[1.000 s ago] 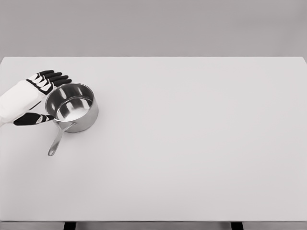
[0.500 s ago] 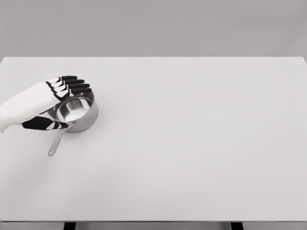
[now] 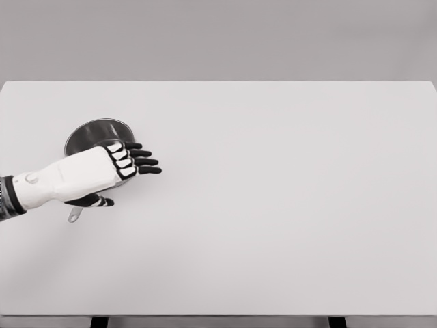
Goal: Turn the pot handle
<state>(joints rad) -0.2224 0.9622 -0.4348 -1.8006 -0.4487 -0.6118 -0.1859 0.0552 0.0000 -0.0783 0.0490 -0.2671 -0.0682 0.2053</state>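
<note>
A steel pot stands at the left of the white table, only its far rim and inner wall showing. My left hand stretches across the pot's near side and covers most of it. The fingers are straight and point right, beyond the pot's right edge. The thumb lies below, over the handle. Only the handle's tip peeks out under the hand, pointing toward the near left. The hand is open and holds nothing. Contact with the pot cannot be told.
The table's far edge runs along the back, its near edge at the bottom of the picture.
My left hand has moved from the pot's far left side across it to the near right. It now hides most of the pot and handle. The pot has not visibly moved.
</note>
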